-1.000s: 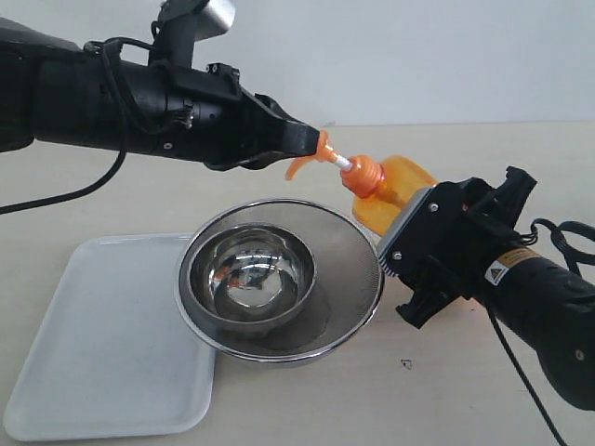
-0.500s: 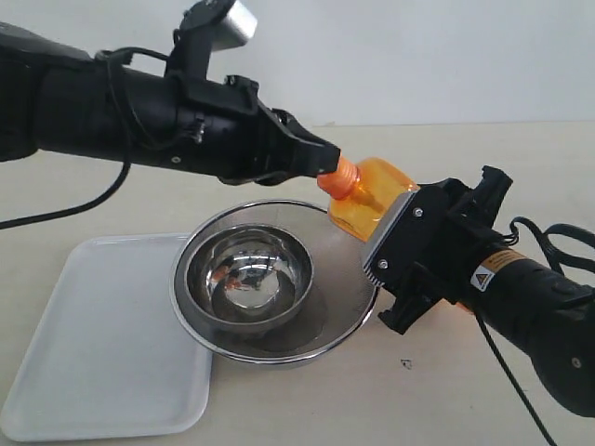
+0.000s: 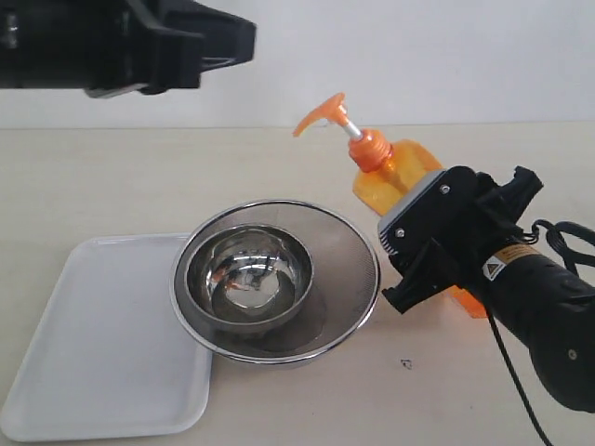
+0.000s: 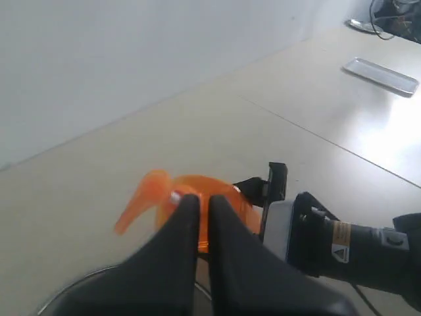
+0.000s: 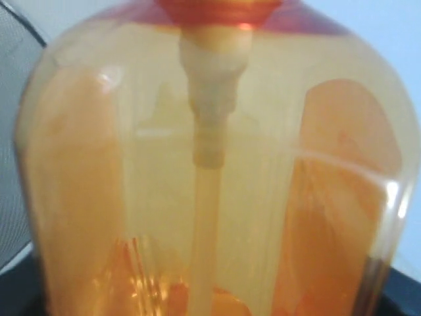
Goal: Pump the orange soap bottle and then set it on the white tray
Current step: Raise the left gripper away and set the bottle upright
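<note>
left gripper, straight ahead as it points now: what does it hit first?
Probably the pump head of the orange soap bottle, just beyond the left gripper in its wrist view; depth unclear.

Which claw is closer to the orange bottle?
Right. The right gripper is clamped around the bottle, holding its body. The left gripper, shut, hangs higher up and well away from the pump, touching nothing.

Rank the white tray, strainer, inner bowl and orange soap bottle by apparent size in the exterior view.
1. white tray, though nearest the camera.
2. strainer, nearly as wide.
3. inner bowl and orange soap bottle: unsure, the right gripper hides much of it.
</note>
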Motion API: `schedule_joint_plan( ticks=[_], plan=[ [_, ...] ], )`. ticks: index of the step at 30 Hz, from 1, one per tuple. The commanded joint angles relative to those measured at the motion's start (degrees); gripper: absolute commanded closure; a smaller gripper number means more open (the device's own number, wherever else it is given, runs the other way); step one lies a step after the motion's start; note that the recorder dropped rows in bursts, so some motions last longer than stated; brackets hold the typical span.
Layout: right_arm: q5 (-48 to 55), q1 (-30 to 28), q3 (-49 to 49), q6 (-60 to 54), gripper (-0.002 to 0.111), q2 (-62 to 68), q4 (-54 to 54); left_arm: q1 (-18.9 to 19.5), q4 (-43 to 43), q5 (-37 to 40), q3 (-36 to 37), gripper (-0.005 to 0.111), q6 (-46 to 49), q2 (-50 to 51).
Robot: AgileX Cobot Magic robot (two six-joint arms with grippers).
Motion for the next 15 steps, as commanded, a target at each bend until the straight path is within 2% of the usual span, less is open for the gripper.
schedule_joint_plan(
  ticks=[1,9,11,15],
  plan=[
    [-4.6,0.1,-0.2,6.3,0.109,-0.8,3.3,0.0,0.1,-6.5,8.7,0.102,-0.9,-9.9],
    [-6.9,0.0,-0.2,17.8,0.109,-0.8,11.8,0.0,-9.0,-20.4,27.3,0.102,-2.3,-34.6],
    [-7.5,0.0,-0.2,20.1,0.109,-0.8,14.5,0.0,-11.8,-22.0,31.0,0.102,-2.6,-41.8],
    [-8.5,0.0,-0.2,23.3,0.109,-0.8,17.9,0.0,-12.0,-23.0,37.3,0.102,-3.0,-55.2]
  ],
)
